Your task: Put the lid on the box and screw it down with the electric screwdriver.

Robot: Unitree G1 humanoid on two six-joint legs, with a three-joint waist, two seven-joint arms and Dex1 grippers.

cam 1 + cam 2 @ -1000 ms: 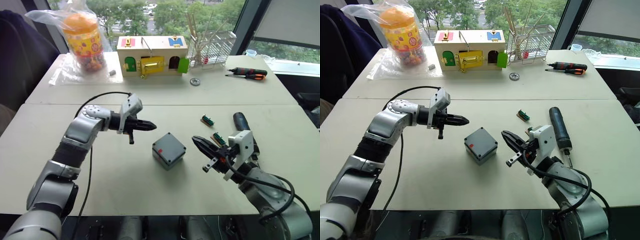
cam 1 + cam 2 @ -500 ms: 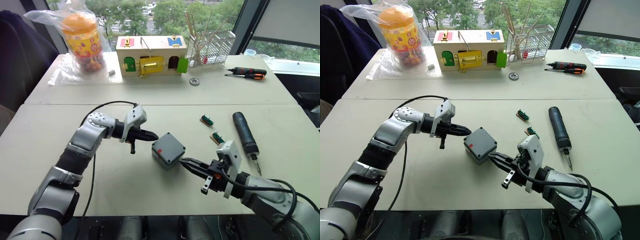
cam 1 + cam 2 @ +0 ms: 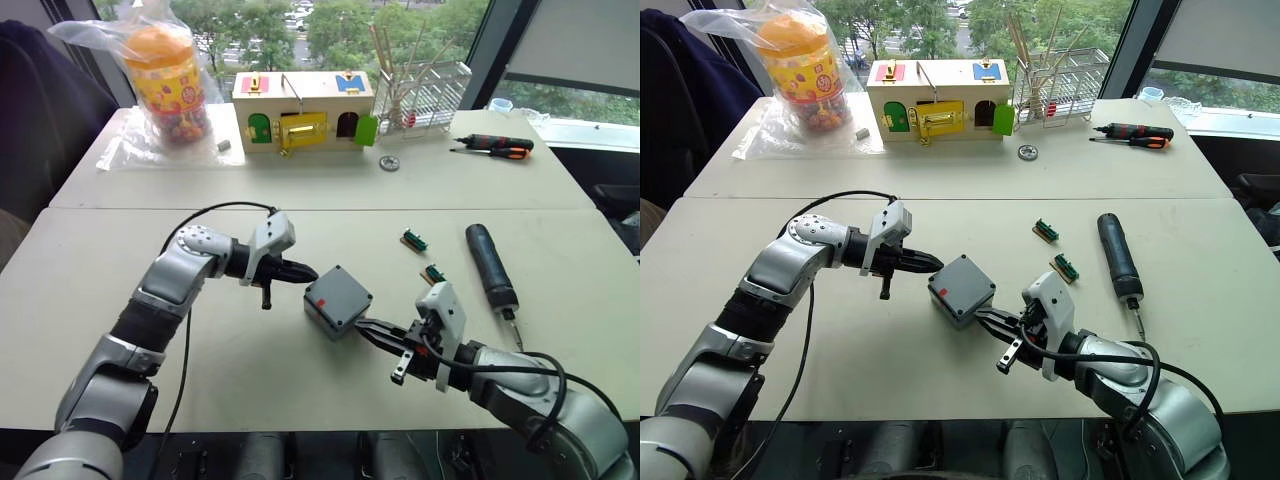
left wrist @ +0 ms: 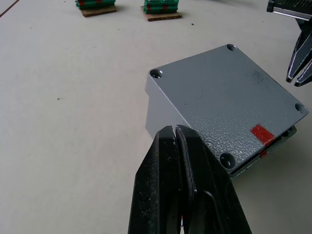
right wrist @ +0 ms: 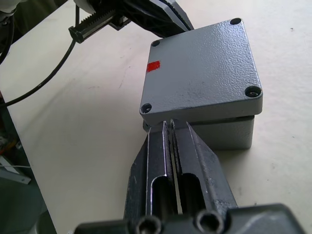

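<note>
The grey box (image 3: 338, 303) stands mid-table with the flat grey lid (image 5: 200, 68) lying on it, slightly askew, a red mark near one corner. My left gripper (image 3: 312, 272) is shut, its tips at the box's left corner (image 4: 174, 132). My right gripper (image 3: 361, 324) is also shut, its tips against the seam under the lid's near edge (image 5: 169, 124). Neither holds anything. The electric screwdriver (image 3: 490, 266) lies on the table to the right of the box, bit pointing toward me.
Two small green connectors (image 3: 415, 240) (image 3: 435, 275) lie between box and screwdriver. At the back stand a wooden box with coloured doors (image 3: 303, 110), a bagged candy jar (image 3: 165, 75), a wire rack (image 3: 430, 90), hand screwdrivers (image 3: 495, 147) and a metal washer (image 3: 389, 163).
Both grippers have closed in on the box from either side. The right one came forward and left from near the connectors. The box has not turned.
</note>
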